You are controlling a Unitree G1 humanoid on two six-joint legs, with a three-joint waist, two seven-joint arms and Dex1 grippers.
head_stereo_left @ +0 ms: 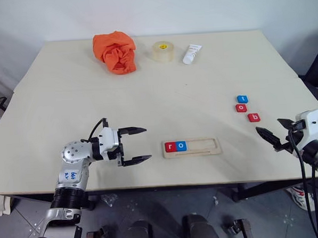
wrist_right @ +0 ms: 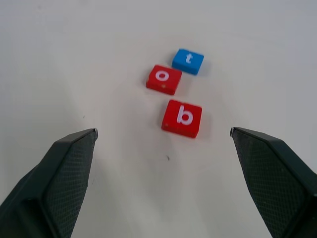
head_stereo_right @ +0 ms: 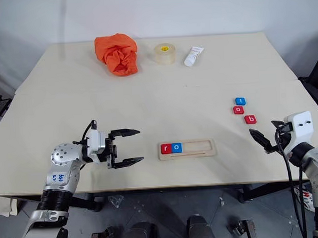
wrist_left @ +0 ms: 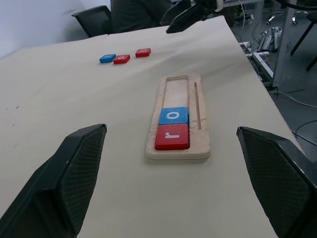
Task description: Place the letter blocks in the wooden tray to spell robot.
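The wooden tray (head_stereo_left: pixel 192 147) lies near the table's front edge, with a red "r" block (head_stereo_left: pixel 170 146) and a blue "o" block (head_stereo_left: pixel 181 146) side by side at its left end. Three loose blocks sit to the right: blue "t" (head_stereo_left: pixel 242 99), red "o" (head_stereo_left: pixel 241 108), red "b" (head_stereo_left: pixel 254 117). My left gripper (head_stereo_left: pixel 136 146) is open and empty, pointing at the tray's left end from a short way off. My right gripper (head_stereo_left: pixel 274 135) is open and empty, just in front of the red "b" (wrist_right: pixel 182 118).
At the table's far side lie an orange cloth (head_stereo_left: pixel 115 52), a roll of clear tape (head_stereo_left: pixel 163 51) and a white tube (head_stereo_left: pixel 192 54). The table's right edge runs close beside my right arm.
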